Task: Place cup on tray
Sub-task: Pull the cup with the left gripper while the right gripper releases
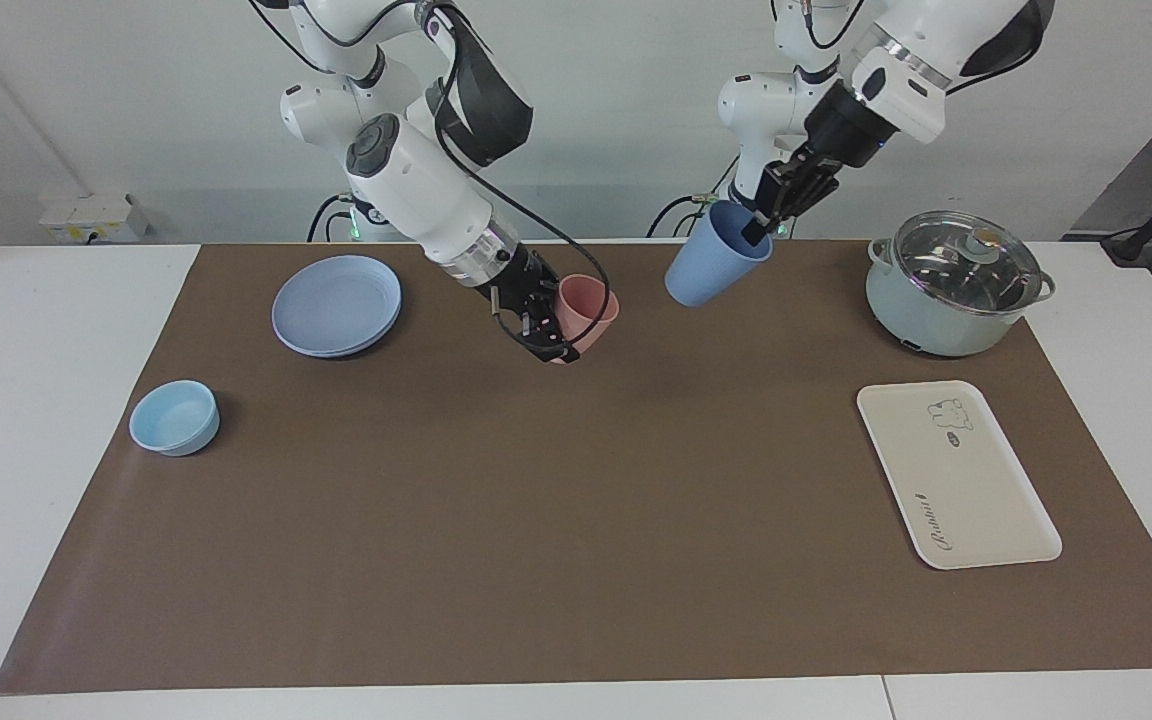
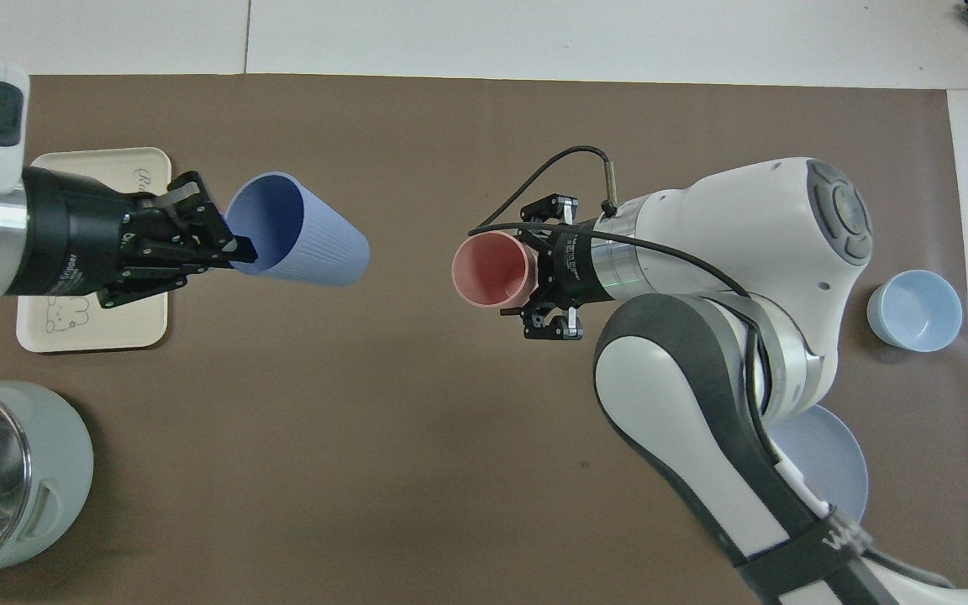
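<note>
My left gripper [image 1: 758, 226] [image 2: 236, 248] is shut on the rim of the periwinkle-blue cup [image 1: 704, 262] [image 2: 303, 242] and holds it tilted in the air, over the mat between the pot and the middle. My right gripper [image 1: 561, 335] [image 2: 534, 281] is shut on the pink cup [image 1: 586, 310] [image 2: 492, 270], held tilted above the mat's middle. The two cups are apart. The cream-white tray [image 1: 956, 472] [image 2: 118, 328] lies flat at the left arm's end, partly covered by the left gripper in the overhead view.
A lidded pale-green pot [image 1: 954, 283] [image 2: 5, 475] stands beside the tray, nearer to the robots. A round blue plate [image 1: 337, 304] [image 2: 824, 483] and a light-blue bowl [image 1: 174, 416] [image 2: 914, 309] sit at the right arm's end.
</note>
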